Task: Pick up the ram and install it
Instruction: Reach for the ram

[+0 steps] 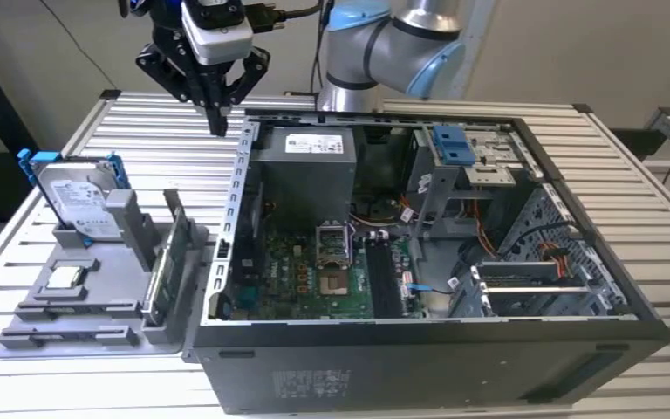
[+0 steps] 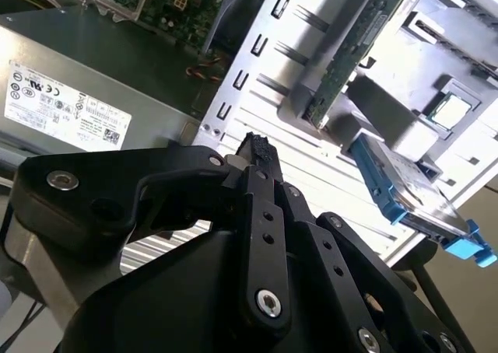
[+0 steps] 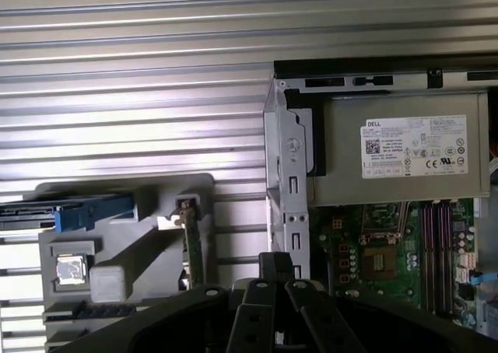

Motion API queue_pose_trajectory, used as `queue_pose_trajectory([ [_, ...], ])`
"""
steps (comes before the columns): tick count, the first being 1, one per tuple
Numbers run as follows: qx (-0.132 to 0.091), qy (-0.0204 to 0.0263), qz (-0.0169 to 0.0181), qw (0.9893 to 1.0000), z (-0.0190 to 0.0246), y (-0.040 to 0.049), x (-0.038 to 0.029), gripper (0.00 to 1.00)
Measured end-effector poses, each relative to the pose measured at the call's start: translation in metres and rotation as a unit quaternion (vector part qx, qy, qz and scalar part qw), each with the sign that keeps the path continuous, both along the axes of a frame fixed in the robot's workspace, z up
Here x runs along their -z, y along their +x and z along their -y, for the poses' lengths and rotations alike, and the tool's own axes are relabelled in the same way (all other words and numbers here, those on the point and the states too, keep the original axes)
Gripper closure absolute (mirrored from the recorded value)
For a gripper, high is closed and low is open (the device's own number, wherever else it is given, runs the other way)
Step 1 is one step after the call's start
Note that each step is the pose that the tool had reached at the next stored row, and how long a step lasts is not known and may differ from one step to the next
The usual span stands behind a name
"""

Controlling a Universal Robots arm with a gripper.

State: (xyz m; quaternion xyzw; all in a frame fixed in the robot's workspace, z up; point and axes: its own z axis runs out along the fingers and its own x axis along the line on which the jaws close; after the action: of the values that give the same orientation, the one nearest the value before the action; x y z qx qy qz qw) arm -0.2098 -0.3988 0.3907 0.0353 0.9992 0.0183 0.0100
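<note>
Ram (image 1: 157, 288) well apart from claw (image 1: 216, 124)

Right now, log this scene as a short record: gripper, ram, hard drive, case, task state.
gripper: gripper shut, empty, over the table beside the case's power supply corner
ram: ram on edge in the grey holder, untouched
hard drive: hard drive upright in the same holder, blue frame
case: case open, motherboard exposed, to the exterior view's right of the holder
task state: ram not yet picked up
</note>
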Motion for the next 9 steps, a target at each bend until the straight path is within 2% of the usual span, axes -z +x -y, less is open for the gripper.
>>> queue_pose_trajectory([
  [9,0.000,0.0000,0.0000,1.0000,0.0000,-0.0097,0.0003,0.89],
])
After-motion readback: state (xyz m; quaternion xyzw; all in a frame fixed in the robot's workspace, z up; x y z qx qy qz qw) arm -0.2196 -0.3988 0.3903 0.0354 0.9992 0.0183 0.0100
